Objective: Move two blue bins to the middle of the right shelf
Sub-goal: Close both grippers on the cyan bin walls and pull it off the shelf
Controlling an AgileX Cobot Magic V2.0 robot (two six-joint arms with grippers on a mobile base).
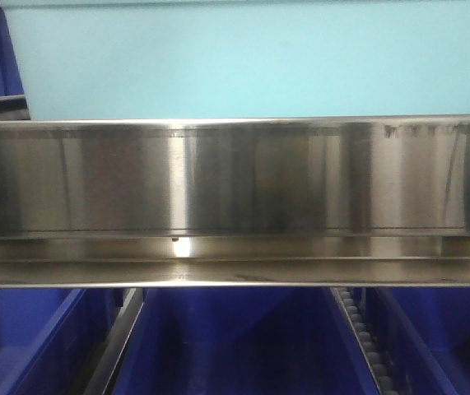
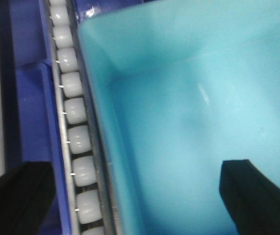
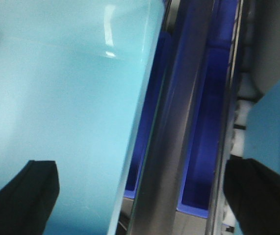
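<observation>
One pale blue bin [image 1: 251, 58] stands on the shelf level above a steel rail, filling the top of the front view. In the left wrist view I look into this bin [image 2: 203, 98]. My left gripper [image 2: 135, 200] is open, one finger outside the bin's left wall and one inside. In the right wrist view the same bin [image 3: 56, 88] fills the left half. My right gripper [image 3: 142, 200] is open and straddles the bin's right wall. The corner of a second pale blue bin [image 3: 274, 117] shows at the far right. Neither gripper shows in the front view.
A wide steel shelf rail [image 1: 235, 177] crosses the front view, with dark blue bins [image 1: 235, 346] below it. A white roller track [image 2: 73, 112] and a dark blue bin [image 2: 32, 98] lie left of the pale bin. A steel rail [image 3: 174, 137] and dark blue bins [image 3: 203, 147] lie to its right.
</observation>
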